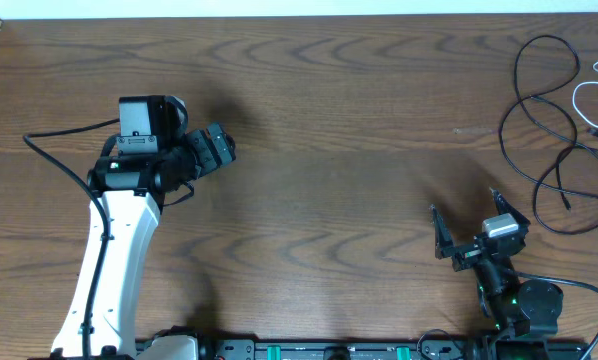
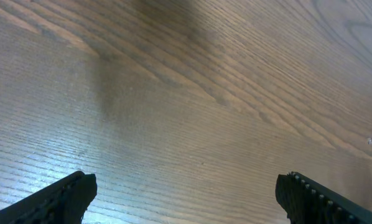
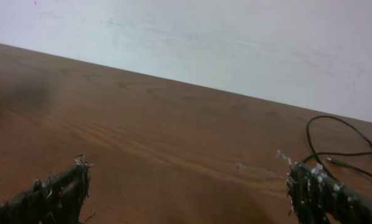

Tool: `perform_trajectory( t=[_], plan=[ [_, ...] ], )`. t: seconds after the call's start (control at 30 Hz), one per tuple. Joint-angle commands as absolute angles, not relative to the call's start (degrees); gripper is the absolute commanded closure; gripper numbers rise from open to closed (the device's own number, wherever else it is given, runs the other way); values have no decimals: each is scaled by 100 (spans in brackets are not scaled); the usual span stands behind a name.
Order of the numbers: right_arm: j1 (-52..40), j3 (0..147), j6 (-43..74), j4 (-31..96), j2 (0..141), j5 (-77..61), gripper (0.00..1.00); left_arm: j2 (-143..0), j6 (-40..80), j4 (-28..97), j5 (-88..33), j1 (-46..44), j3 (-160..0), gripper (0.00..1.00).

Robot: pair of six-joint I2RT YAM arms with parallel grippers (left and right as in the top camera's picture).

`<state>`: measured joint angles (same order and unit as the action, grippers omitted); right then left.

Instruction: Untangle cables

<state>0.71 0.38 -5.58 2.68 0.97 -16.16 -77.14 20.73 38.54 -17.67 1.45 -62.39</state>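
The cables lie in loose overlapping loops at the table's far right. A long black cable (image 1: 517, 78) winds through several loops, and a white cable (image 1: 577, 100) sits by the right edge. My right gripper (image 1: 466, 207) hovers open left of and nearer than the loops, with nothing between its fingers. In the right wrist view the gripper (image 3: 187, 171) faces bare wood, and the black cable (image 3: 308, 140) shows beyond the right fingertip. My left gripper (image 1: 222, 146) is open over the left half of the table, far from the cables. The left wrist view has the gripper (image 2: 186, 186) over wood only.
The wooden table (image 1: 339, 150) stretches between the two arms. A white wall (image 3: 236, 43) rises behind the table's far edge. The left arm's white link (image 1: 114, 260) leans in from the near left edge.
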Motion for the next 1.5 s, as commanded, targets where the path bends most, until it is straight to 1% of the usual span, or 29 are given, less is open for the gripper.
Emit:
perform_trajectory(
  t=[0.0, 0.67, 0.9, 0.97, 1.13, 1.3, 1.47],
  plan=[
    [27, 32, -519, 296, 71, -1691, 1, -7749, 2018, 3859, -1691, 165, -6285, 2],
    [27, 32, -519, 296, 71, -1691, 1, -7651, 2016, 3913, -1691, 165, -6285, 2],
    [27, 32, -519, 296, 71, -1691, 1, -6351, 1992, 3872, -1219, 165, -6049, 2],
    [27, 32, -519, 296, 71, -1691, 1, -5850, 1726, 3739, -1105, 165, -5806, 2],
    [27, 32, -519, 296, 71, -1691, 1, -4381, 943, 2740, -1107, 165, -4737, 2],
    [27, 32, -519, 296, 71, -1691, 1, -2891, 698, 1588, -1081, 156, -3371, 2],
    [27, 32, -519, 296, 71, -1691, 1, -1831, 552, 469, -1079, 154, -2029, 2]
  ],
)
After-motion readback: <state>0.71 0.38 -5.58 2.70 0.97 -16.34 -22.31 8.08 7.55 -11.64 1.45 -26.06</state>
